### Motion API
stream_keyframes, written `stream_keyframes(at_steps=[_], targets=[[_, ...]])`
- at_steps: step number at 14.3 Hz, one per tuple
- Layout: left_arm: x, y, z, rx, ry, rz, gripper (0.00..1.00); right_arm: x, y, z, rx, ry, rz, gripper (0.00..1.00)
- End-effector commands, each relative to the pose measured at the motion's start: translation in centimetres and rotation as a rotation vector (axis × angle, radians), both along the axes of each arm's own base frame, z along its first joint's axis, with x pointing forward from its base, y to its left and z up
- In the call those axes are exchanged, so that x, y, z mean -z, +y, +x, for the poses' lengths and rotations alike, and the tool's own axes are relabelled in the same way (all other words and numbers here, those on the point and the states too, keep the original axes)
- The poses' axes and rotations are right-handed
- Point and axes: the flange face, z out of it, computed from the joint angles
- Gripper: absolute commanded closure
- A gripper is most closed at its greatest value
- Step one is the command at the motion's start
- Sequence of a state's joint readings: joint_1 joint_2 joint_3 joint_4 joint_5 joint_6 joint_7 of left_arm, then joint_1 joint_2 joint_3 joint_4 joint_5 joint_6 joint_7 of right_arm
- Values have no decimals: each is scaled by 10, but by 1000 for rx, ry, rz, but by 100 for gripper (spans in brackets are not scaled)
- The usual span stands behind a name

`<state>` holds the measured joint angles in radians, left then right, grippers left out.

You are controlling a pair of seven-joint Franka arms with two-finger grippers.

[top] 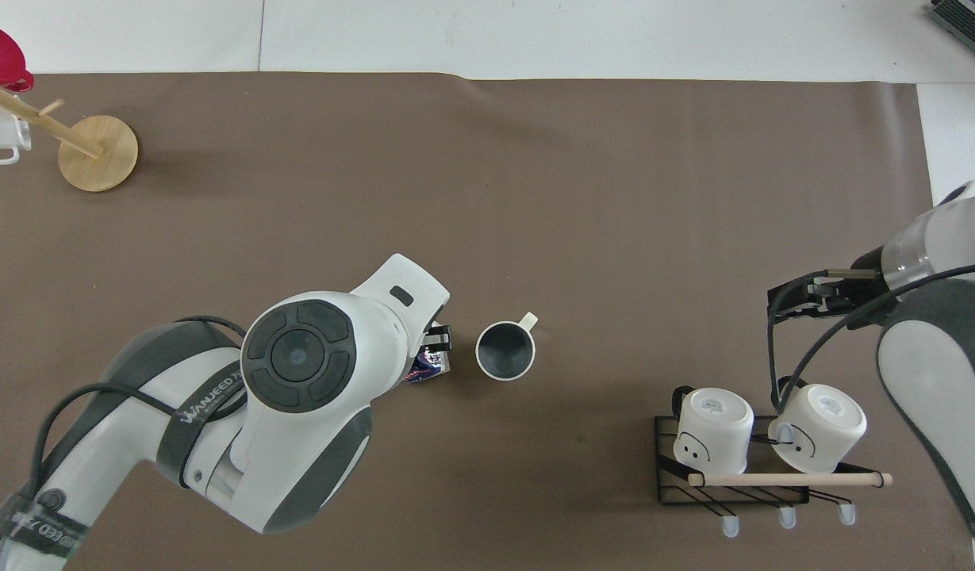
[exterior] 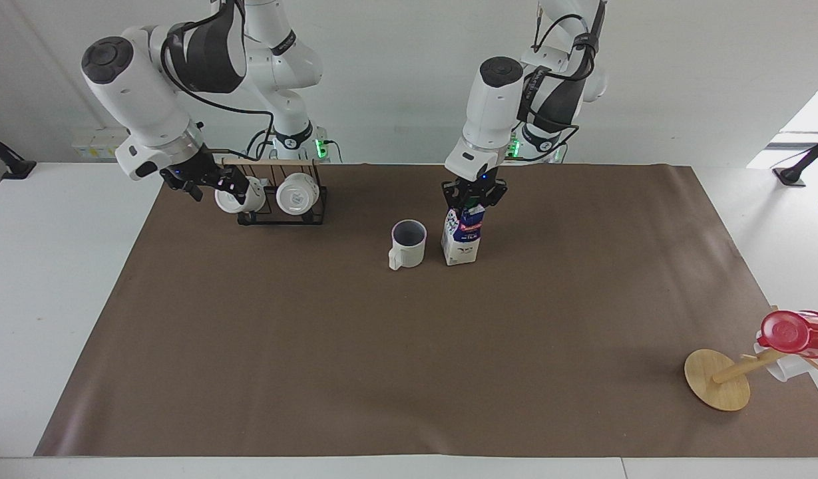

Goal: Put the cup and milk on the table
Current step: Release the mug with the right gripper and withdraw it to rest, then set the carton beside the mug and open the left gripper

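- Cup point(exterior: 407, 243) upright on the table's point(exterior: 62, 279) brown sheet point(exterior: 409, 359), handle turned away from the robots.
- Milk point(exterior: 461, 234) stands just beside the cup, toward the left arm's end; seems to rest on the sheet.
- Left gripper point(exterior: 472, 197): jaws pinching the milk's top.
- Right gripper point(exterior: 205, 184) raised by the mug rack point(exterior: 282, 199); jaws spread, holding nothing.

A high camera faces both arms from across the bench point(exterior: 22, 279), taking in the whole brown sheet point(exterior: 409, 372). A second looks steeply down from above the robots, forward. Both share the sheet, the cup point(exterior: 407, 243) point(top: 504, 350) and the rack point(exterior: 282, 199) point(top: 733, 468).
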<state>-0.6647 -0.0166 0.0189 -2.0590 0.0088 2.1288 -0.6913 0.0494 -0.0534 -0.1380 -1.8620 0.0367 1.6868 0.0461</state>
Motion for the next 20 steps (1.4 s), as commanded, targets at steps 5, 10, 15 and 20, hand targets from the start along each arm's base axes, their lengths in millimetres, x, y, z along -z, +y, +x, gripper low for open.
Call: stream_keyframes(at_steps=[5, 10, 15, 20], targets=[[3, 1, -6, -4, -25, 8, 0, -58, -17, 14, -31, -160, -61, 0], [-33, 2, 4, -11, -21, 5, 0, -96, -17, 11, -40, -192, -85, 0], [-89, 28, 30, -78, -17, -13, 0, -159, -7, -13, -52, -142, -80, 0], [-136, 81, 53, -4, 4, 20, 0, -172, 8, -35, -74, -152, -56, 0]])
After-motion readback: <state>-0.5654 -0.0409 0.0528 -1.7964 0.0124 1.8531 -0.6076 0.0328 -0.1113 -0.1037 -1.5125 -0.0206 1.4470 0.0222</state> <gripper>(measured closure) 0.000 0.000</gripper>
